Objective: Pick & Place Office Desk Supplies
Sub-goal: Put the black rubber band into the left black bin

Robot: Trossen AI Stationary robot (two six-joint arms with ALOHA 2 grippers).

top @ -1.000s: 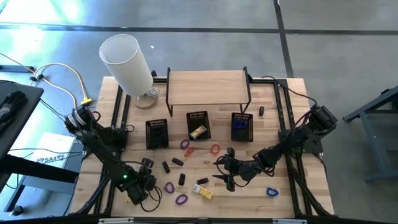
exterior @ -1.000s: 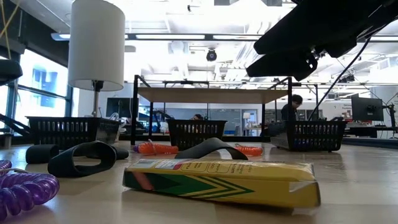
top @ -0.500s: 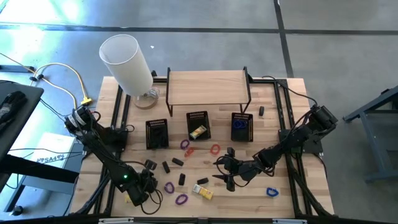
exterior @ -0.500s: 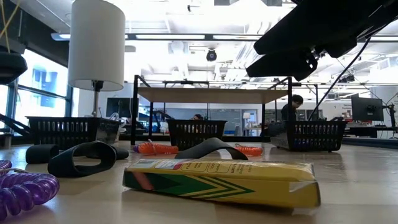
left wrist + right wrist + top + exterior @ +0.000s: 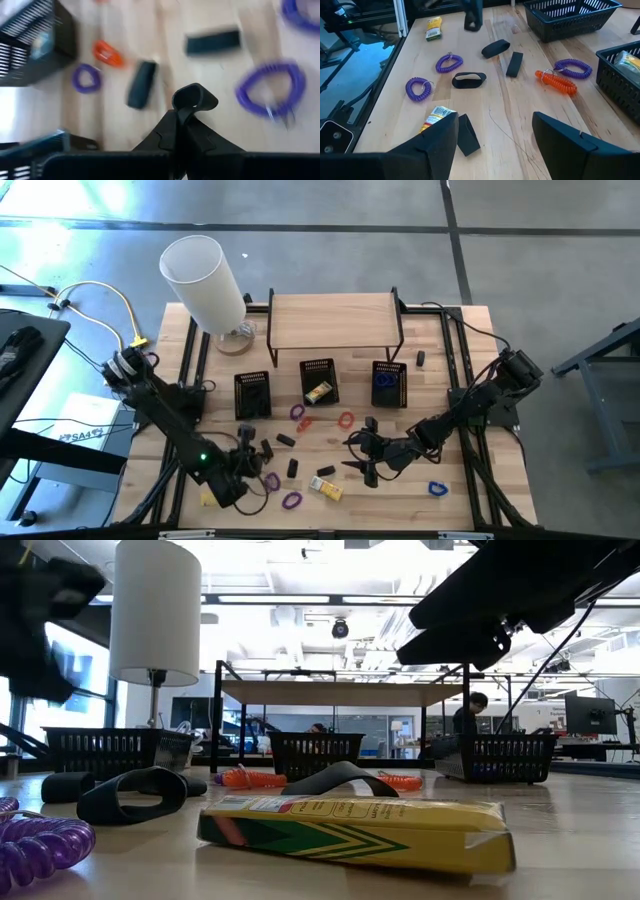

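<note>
My left gripper [image 5: 248, 458] is over the table's near left part, shut on a small black band loop [image 5: 195, 97]. It shows only as a dark blur [image 5: 40, 620] in the low view. My right gripper [image 5: 365, 463] hangs open above the table's near middle and touches nothing. Its fingers [image 5: 442, 137] stand wide apart over a black piece [image 5: 466, 134] and a yellow box [image 5: 436, 116]. Purple coil loops [image 5: 449, 62], an orange coil [image 5: 556, 82] and other black loops [image 5: 468, 80] lie flat on the wood. A blue coil [image 5: 437, 488] lies near the right. My left gripper pinches the black band loop by its lower edge [image 5: 187, 107] between its two shut fingers. The rounded loop stands out past the fingertips, lifted clear of the table.
Three black mesh baskets [image 5: 253, 395], [image 5: 319, 380], [image 5: 389, 383] stand in a row before a wooden shelf [image 5: 335, 320]. A tall white cylinder lamp [image 5: 205, 280] stands at the far left. A yellow crayon box [image 5: 350, 830] lies close to the near edge.
My left gripper has moved away from the near left corner, toward the table's right and far side, and now shows in the low view's upper left. Its wrist view is blurred by the motion. My right arm has kept still.
</note>
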